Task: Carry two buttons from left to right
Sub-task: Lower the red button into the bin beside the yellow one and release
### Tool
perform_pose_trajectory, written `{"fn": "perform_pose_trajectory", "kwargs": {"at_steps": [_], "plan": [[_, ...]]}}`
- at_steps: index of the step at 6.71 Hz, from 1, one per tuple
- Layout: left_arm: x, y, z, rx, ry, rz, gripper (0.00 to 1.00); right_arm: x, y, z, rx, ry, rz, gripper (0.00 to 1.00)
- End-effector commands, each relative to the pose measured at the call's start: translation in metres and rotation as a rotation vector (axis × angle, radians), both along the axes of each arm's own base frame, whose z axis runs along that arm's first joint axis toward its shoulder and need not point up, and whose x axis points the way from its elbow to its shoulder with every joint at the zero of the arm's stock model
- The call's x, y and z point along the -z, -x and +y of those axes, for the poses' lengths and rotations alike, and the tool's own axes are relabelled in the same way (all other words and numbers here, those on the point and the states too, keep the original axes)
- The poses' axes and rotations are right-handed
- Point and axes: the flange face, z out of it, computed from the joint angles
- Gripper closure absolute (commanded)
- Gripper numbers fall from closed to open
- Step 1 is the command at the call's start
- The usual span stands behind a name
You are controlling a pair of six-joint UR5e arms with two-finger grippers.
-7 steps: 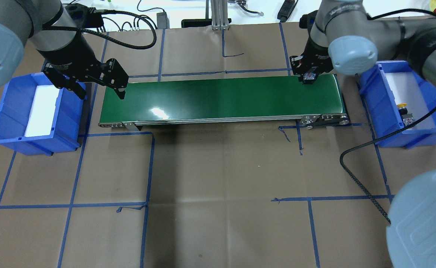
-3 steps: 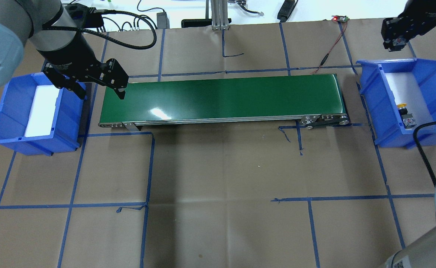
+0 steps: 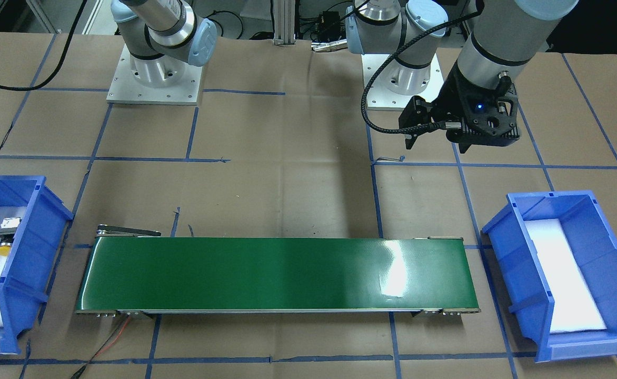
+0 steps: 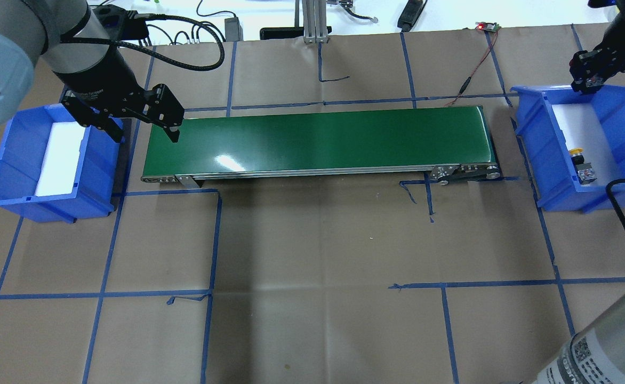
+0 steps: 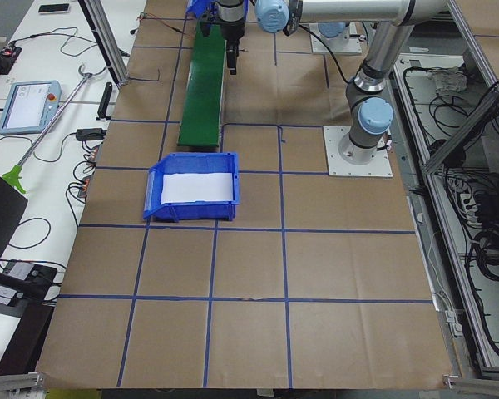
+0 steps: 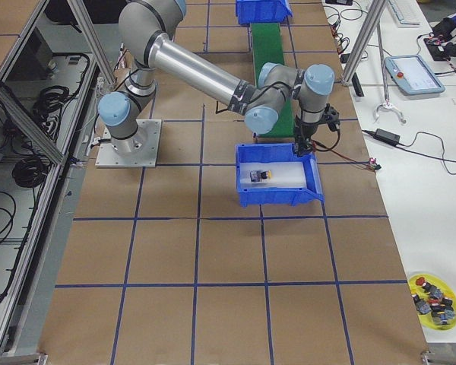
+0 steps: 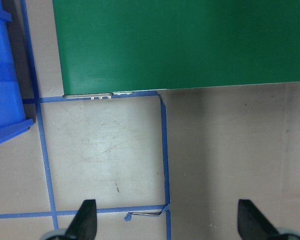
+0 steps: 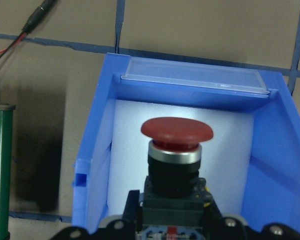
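Note:
The red button (image 8: 176, 131) is sideways in my right gripper (image 4: 589, 81), which is shut on its black collar and body. It hangs over the far end of the right blue bin (image 4: 532, 140), above the white liner in the right wrist view. The yellow button (image 4: 578, 154) lies on its side in that bin, also visible from the front (image 3: 5, 239) and the right side (image 6: 260, 176). My left gripper (image 4: 143, 130) is open and holds nothing, above the left end of the green conveyor (image 4: 318, 138); its fingertips (image 7: 87, 216) stand wide apart.
The left blue bin (image 4: 3, 160) holds only a white liner. A red wire (image 4: 470, 80) runs from the conveyor's right end to the far edge. Cables and gear line the far edge. A yellow tray (image 6: 433, 298) of spare buttons sits at the table corner.
My right gripper carried the red button from the conveyor's right end rightwards past the bin's far corner, then down over the bin's far end. The left arm has not moved.

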Motion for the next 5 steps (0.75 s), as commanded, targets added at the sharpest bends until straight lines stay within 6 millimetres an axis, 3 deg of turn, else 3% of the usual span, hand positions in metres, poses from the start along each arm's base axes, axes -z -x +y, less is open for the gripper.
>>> {"fn": "perform_pose_trajectory", "kwargs": {"at_steps": [1,5], "plan": [[0.0,0.0,0.0,0.0,0.0,0.0,0.0,0.036,0.018,0.005,0.006,-0.044,-0.019,0.95],[-0.001,-0.003,-0.001,0.007,0.003,0.0,0.0,0.094,0.025,0.005,-0.008,-0.056,-0.026,0.95]]}}
